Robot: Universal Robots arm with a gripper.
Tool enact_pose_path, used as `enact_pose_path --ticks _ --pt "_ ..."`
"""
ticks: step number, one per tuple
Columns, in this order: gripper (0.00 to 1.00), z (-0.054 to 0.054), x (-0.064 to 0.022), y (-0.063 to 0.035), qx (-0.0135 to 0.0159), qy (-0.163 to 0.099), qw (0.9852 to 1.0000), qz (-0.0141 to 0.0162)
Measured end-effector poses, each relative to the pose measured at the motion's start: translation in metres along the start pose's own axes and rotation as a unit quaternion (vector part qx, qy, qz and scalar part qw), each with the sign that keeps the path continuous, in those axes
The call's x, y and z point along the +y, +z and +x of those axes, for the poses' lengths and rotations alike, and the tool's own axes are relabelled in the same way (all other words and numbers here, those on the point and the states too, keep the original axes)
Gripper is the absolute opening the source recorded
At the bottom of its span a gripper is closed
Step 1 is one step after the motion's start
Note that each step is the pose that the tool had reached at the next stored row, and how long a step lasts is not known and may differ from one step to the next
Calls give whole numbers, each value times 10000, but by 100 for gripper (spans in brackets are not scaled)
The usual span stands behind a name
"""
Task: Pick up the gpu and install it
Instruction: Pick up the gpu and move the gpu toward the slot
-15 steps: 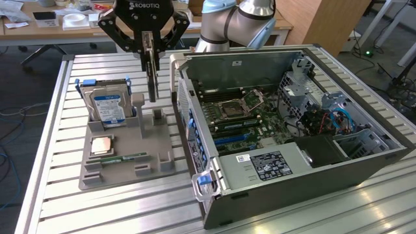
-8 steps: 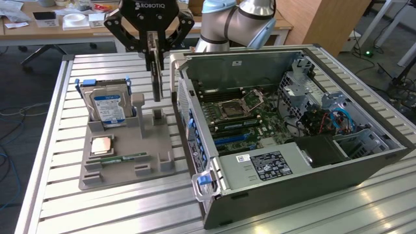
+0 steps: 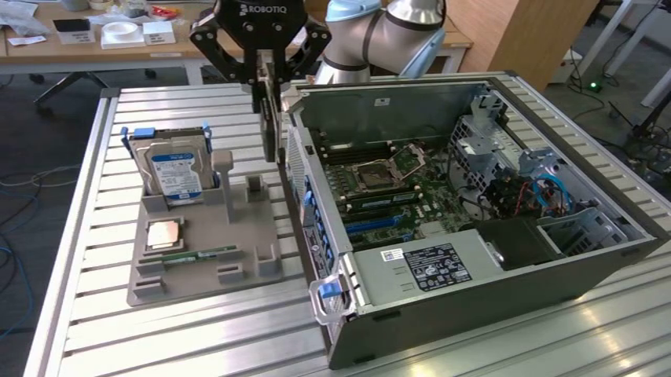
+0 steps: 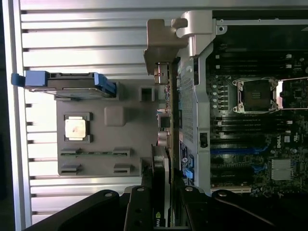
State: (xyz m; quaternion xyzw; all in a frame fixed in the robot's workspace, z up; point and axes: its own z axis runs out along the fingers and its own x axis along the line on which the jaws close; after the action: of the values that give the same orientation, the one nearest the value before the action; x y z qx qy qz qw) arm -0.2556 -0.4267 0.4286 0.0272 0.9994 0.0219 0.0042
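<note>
The gpu (image 3: 272, 126) hangs edge-on, a thin dark card with its silver end bracket (image 4: 163, 43) leading. My gripper (image 3: 270, 78) is shut on its upper edge, and a finger (image 4: 139, 207) presses each face in the wrist view, where the gpu (image 4: 162, 159) runs between them. The card hovers above the table just outside the side wall of the open computer case (image 3: 419, 118), between that wall and the grey parts holder (image 3: 199, 275). Inside the case lies the motherboard (image 3: 388, 181) with its blue slots (image 4: 236, 150).
The grey holder (image 4: 110, 139) carries an upright hard drive (image 3: 173, 169), a CPU (image 3: 166, 234) and a RAM stick (image 3: 199, 255). The slatted metal table (image 3: 188, 345) extends in front. A power supply (image 3: 430, 263) fills the case's near end. Desks with clutter stand behind.
</note>
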Motion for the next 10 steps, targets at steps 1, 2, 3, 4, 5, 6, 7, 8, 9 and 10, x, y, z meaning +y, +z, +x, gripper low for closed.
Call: enact_pose_path --ticks 1,2,3,4,5,6,7,8,9,10 --pt "27 -25 1 0 0 0 10000 0" --pt "27 -52 3 0 0 0 10000 0" --pt "27 -82 4 1 0 0 10000 0" --pt "27 -112 6 1 0 1 10000 0" --pt "27 -145 8 2 0 1 10000 0" --pt "27 -176 10 3 0 1 10000 0" --pt "27 -207 11 3 0 0 10000 0" --pt "27 -239 13 4 0 0 10000 0" --pt "27 -269 14 4 0 -1 10000 0" --pt "27 -297 16 4 0 0 10000 1"
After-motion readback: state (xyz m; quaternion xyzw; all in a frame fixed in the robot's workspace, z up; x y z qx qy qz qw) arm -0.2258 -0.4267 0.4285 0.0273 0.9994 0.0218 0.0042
